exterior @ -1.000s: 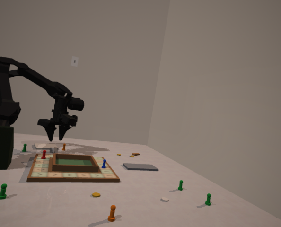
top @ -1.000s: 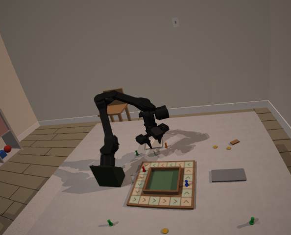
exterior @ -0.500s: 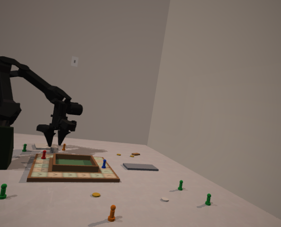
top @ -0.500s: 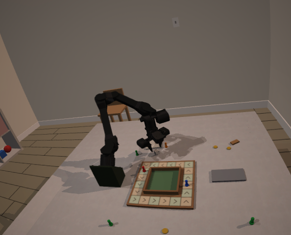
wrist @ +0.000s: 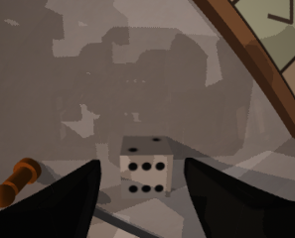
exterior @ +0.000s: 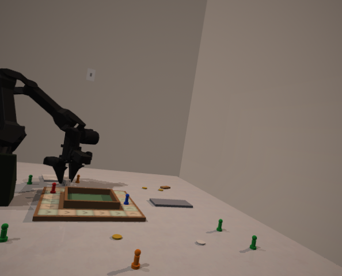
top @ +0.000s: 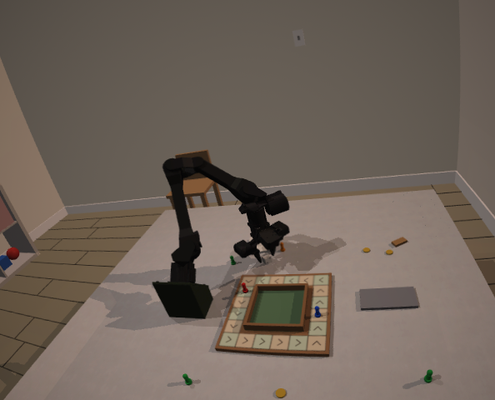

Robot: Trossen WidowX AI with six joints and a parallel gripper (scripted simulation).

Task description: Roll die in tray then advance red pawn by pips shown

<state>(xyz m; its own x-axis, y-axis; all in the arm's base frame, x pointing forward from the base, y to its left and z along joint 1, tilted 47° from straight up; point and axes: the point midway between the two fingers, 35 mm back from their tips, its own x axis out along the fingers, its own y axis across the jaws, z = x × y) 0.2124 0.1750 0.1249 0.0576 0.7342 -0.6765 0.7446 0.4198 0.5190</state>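
Die: white die (wrist: 146,170) sits on the table (top: 368,344) just off the board's far edge, between the 2 dark fingers of the hand (wrist: 145,214); the top side facing the wrist camera shows 6 pips, a side face shows 2 visible pips.
Hand: hand (exterior: 66,175) points down at the table over the die, fingers spread to either side of it with a gap on both sides, holding nothing.
Arm: black arm (top: 182,223) rises from its dark base (top: 166,301) at the board's left and bends down to the spot behind the board.
Board: square board (top: 228,346) with a wooden rim and a ring of arrow squares lies flat on the table.
Tray: wooden tray (top: 244,323) with a green floor fills the board's middle.
Red pawn: red pawn (top: 244,287) stands upright on a square near the board's far left corner, close to the hand.
Blue pawn: blue pawn (top: 317,311) stands upright on the board's right column, beside the tray.
Orange pawn: orange pawn (top: 282,247) stands on the table just behind the hand; in the wrist view it (wrist: 15,181) appears to the left of the die.
Green pawn: green pawn (top: 232,260) stands on the table between the arm and the hand.
Slab: grey slab (top: 388,297) lies flat to the board's right, well apart from it.
Coin: yellow coin (top: 280,392) lies near the table's front edge.
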